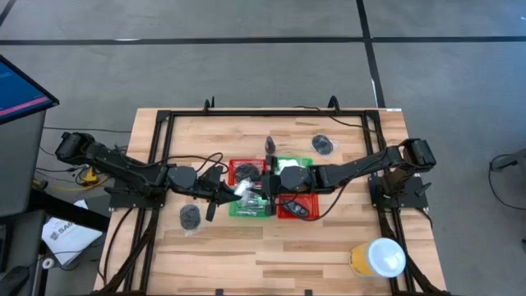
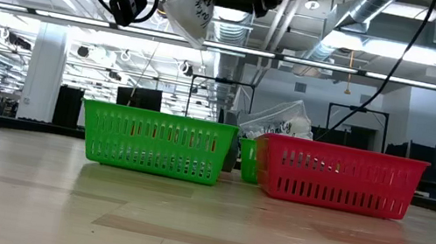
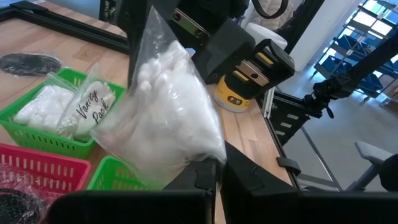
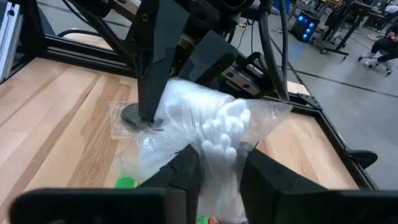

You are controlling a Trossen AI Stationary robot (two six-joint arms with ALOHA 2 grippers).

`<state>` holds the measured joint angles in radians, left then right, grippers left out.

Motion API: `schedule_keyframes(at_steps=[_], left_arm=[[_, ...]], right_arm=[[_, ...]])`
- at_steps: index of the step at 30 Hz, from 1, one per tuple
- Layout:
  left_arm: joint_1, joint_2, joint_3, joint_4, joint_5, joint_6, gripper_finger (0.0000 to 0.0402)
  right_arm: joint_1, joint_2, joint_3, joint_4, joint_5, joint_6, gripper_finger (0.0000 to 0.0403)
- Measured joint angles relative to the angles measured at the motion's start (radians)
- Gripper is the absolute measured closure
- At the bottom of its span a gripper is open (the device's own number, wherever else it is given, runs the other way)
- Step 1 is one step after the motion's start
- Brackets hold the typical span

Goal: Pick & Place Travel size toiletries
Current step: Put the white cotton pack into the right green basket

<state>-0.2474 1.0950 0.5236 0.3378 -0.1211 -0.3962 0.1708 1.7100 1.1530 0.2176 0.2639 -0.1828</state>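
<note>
Both grippers are clenching one white packet (image 4: 211, 140) in mid-air above the baskets (image 2: 157, 141): left gripper (image 3: 214, 167) pinching one edge, right gripper (image 4: 219, 163) the other. Likely a handover, so the packet is hanging clear of the green basket's rim.

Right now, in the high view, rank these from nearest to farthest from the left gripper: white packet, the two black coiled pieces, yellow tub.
From the left gripper, at the table's middle:
1. White packet, in its grip above the baskets.
2. Front-left black coil, on the wood beside the left arm.
3. Back-right black coil, beyond the baskets.
4. Yellow tub, at the front-right corner.
</note>
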Motion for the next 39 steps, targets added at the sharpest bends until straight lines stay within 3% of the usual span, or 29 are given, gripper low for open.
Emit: schedule_keyframes(at_steps=[9, 15, 23, 30, 39], left_arm=[[0.0, 0.0, 0.0, -0.002, -0.009, 0.0, 0.0401], [0.0, 0.0, 0.0, -0.007, -0.017, 0.023, 0.0388], [0.002, -0.001, 0.002, -0.016, -0.126, 0.083, 0.0347], [0.002, 0.0, 0.002, -0.027, -0.143, 0.085, 0.0322], [0.002, 0.0, 0.001, -0.025, -0.143, 0.085, 0.032]], right_arm=[[0.004, 0.0, 0.0, -0.003, 0.003, 0.0, 0.0392], [0.003, 0.0, 0.0, -0.001, 0.007, 0.0, 0.0384], [0.003, -0.06, 0.0, -0.083, 0.079, 0.02, 0.0393], [0.003, -0.124, 0.0, -0.278, 0.121, 0.098, 0.0392], [0.003, -0.159, 0.0, -0.52, 0.214, 0.229, 0.0389]])
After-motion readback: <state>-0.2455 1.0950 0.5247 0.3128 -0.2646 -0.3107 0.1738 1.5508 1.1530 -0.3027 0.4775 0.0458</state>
